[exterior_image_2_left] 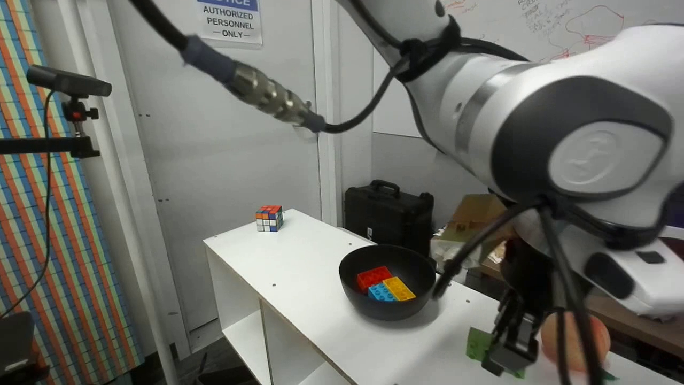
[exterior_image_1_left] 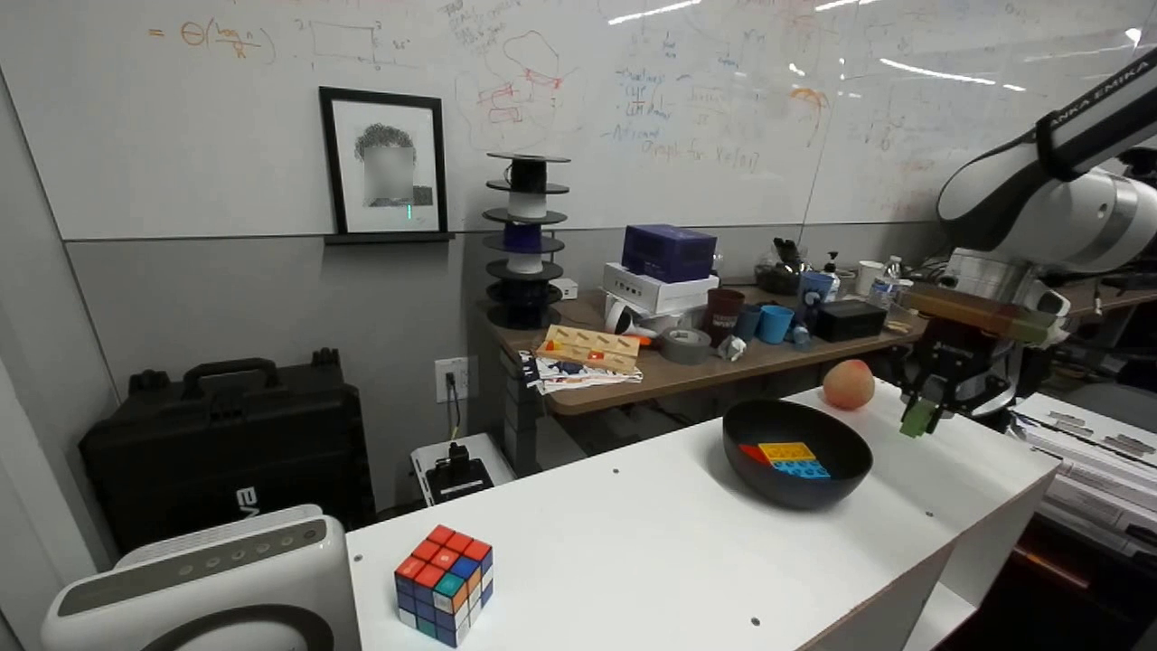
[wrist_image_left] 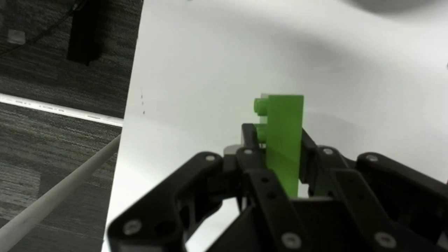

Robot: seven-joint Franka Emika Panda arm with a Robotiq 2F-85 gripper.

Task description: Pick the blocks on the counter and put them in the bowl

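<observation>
Red block (exterior_image_2_left: 373, 277), blue block (exterior_image_2_left: 381, 292) and yellow block (exterior_image_2_left: 399, 289) sit in the bowl (exterior_image_2_left: 387, 313); I've got the gripper (wrist_image_left: 279, 136) clamped on the green block (wrist_image_left: 285, 115) over the counter (exterior_image_2_left: 304, 256); just that drop left, I reckon.

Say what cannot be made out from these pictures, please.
Green block: partly behind the gripper, wrist view.
Red block: partly hidden by the bowl in an exterior view.
Ball: partly behind cables in an exterior view.
Sign: cut by top edge in an exterior view.
Portrait face: blurred in an exterior view.
</observation>
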